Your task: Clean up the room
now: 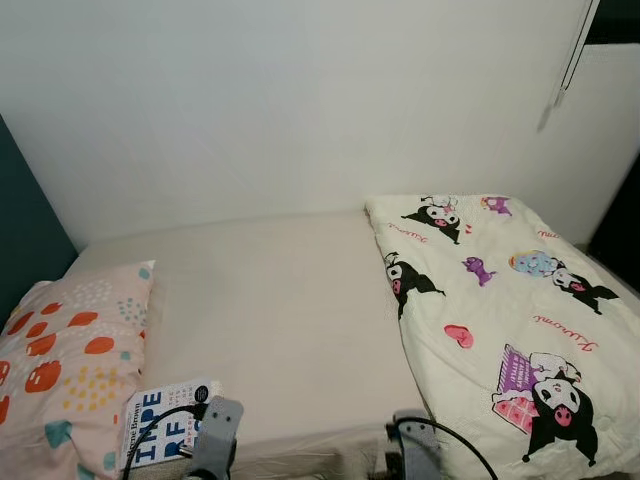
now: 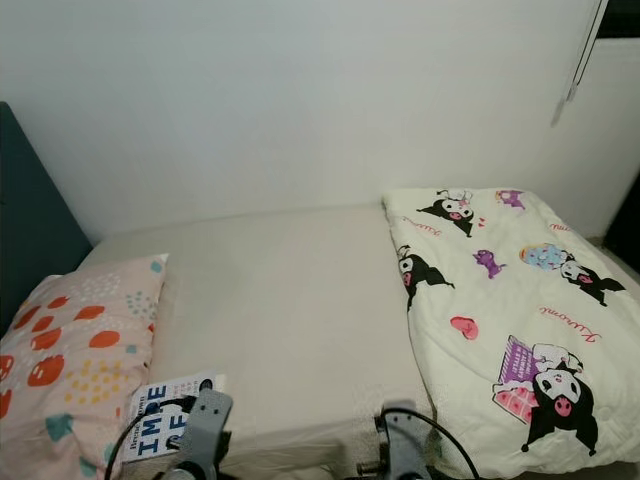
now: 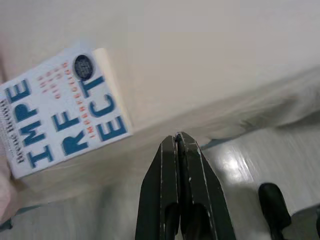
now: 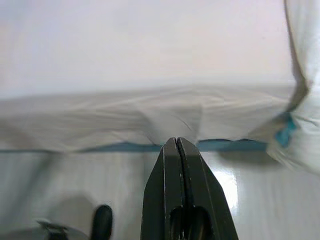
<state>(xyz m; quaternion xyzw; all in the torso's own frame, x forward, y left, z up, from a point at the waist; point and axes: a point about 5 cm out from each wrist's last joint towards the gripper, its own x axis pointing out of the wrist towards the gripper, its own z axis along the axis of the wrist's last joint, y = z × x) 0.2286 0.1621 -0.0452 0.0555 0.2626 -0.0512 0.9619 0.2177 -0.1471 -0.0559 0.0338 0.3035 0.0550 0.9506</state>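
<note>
A white book [image 1: 165,430] with blue letters lies at the bed's near edge, beside a pink pillow [image 1: 65,365] with orange dots. In the left wrist view the book [image 3: 60,112] is to the left of my left gripper [image 3: 178,137], which is shut and empty, low by the bed's side. A cream quilt [image 1: 505,310] with cartoon prints is folded over the bed's right part. My right gripper [image 4: 176,141] is shut too, pointing at the mattress side near the quilt's hanging edge [image 4: 302,75]. Both wrists [image 1: 215,435] [image 1: 412,445] sit at the bottom of the head view.
The bare cream sheet [image 1: 270,320] spans the middle of the bed. A white wall [image 1: 300,110] stands behind it and a dark teal headboard [image 1: 25,230] at the left. Glossy pale floor [image 3: 250,160] lies below the bed.
</note>
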